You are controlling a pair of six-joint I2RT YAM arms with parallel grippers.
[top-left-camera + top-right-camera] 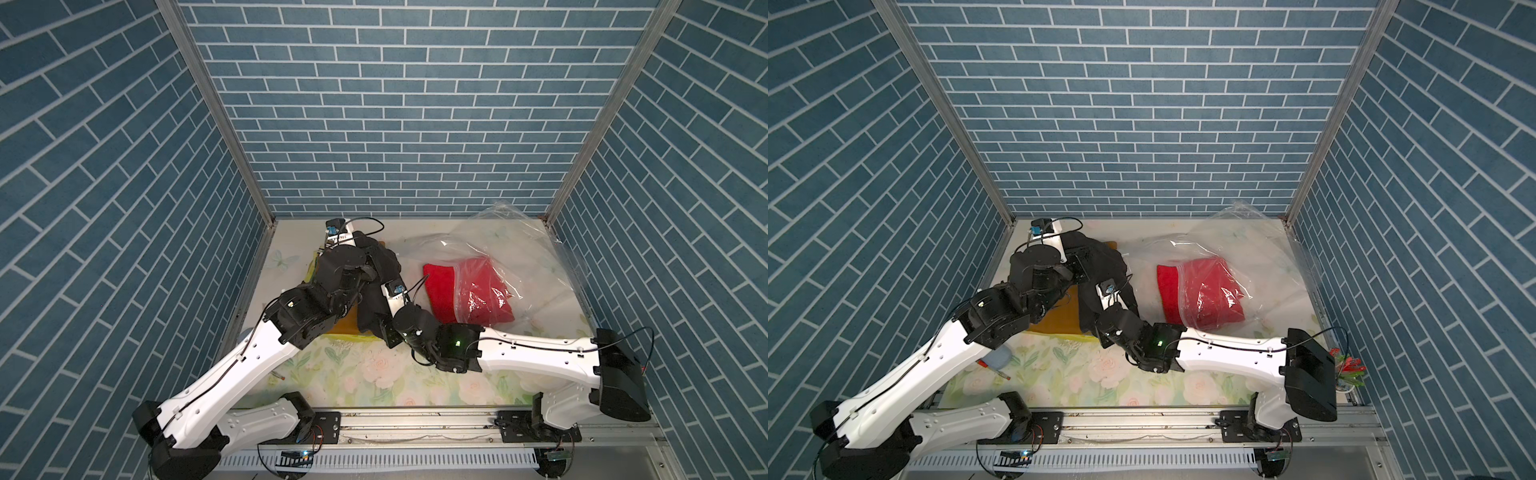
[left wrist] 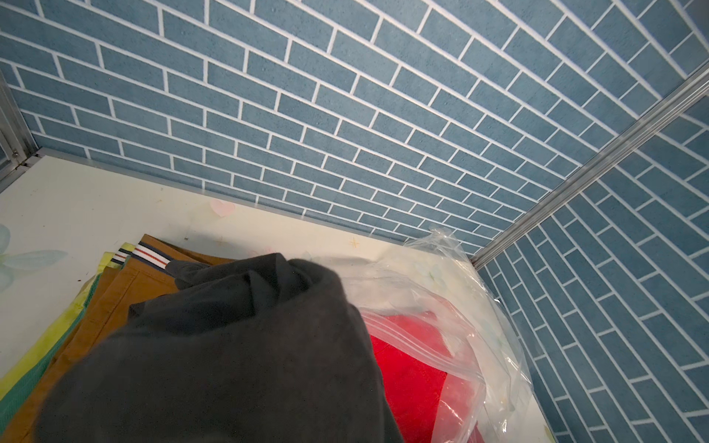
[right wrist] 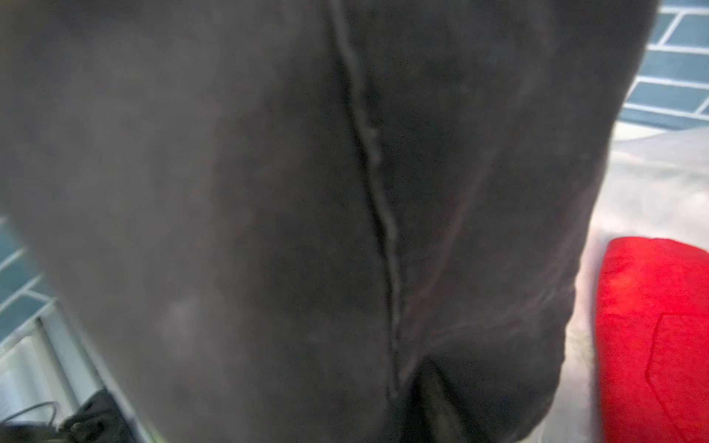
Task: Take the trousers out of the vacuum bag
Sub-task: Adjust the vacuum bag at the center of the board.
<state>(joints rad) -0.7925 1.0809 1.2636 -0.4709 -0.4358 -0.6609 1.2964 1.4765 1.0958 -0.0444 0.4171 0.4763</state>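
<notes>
Black trousers (image 1: 370, 309) (image 1: 1100, 257) hang bunched between my two wrists at the left back of the table. In the left wrist view the black trousers (image 2: 238, 345) cover my left gripper's jaws, which are shut on them. The same black cloth (image 3: 268, 191) fills the right wrist view, with one dark fingertip (image 3: 433, 402) just showing. Red trousers (image 1: 440, 291) (image 2: 410, 376) stick halfway out of the mouth of the vacuum bag (image 1: 511, 241) (image 1: 1246, 232). Mustard-brown trousers (image 1: 347, 324) (image 2: 126, 291) lie stacked under the black ones, over lime-yellow (image 2: 50, 341) and green (image 2: 23, 387) ones.
A small grey-blue case (image 1: 998, 357) lies under my left forearm on the floral tablecloth (image 1: 374, 374). Blue brick walls close in the table on three sides. A small pot of red flowers sits at the right edge. The bag's zip strip (image 2: 414, 337) faces the stack.
</notes>
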